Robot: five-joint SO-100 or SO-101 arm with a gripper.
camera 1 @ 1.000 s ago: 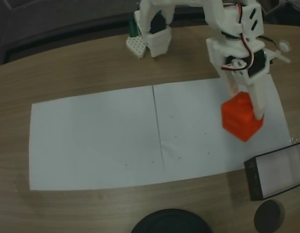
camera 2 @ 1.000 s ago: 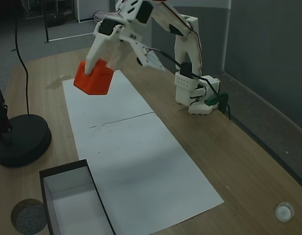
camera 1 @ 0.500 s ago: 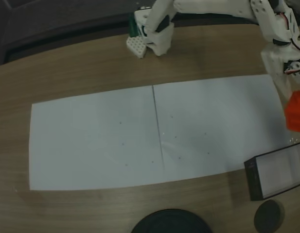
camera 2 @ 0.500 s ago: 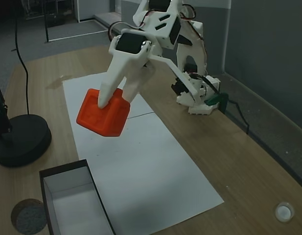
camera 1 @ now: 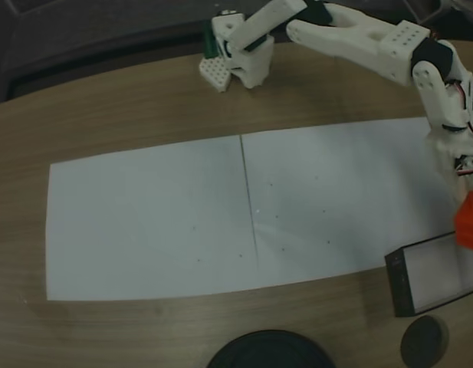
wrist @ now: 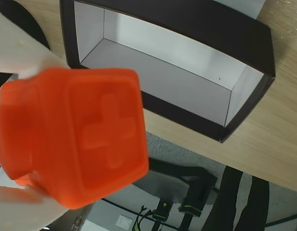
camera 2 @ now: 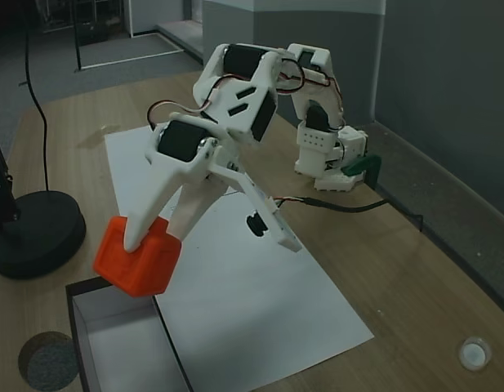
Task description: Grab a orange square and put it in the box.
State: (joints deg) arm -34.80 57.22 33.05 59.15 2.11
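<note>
Carry phase: block arriving at the tray.
We see the gripper (camera 2: 141,253), clamped on the orange square (camera 2: 138,256), has swung from mid-paper to the box (camera 2: 104,285) far rim; release comes next.

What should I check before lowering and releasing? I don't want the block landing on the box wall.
1. Grip: gripper shut on the orange square, held off the table: ok.
2. Box inside bare in the wrist view: ok.
3. Block centred over the opening: not ok; in a fixed view it hangs at the box's far rim.
4. Block level: not ok, it is tilted.
5. Black lamp base apart from the arm: ok.
</note>
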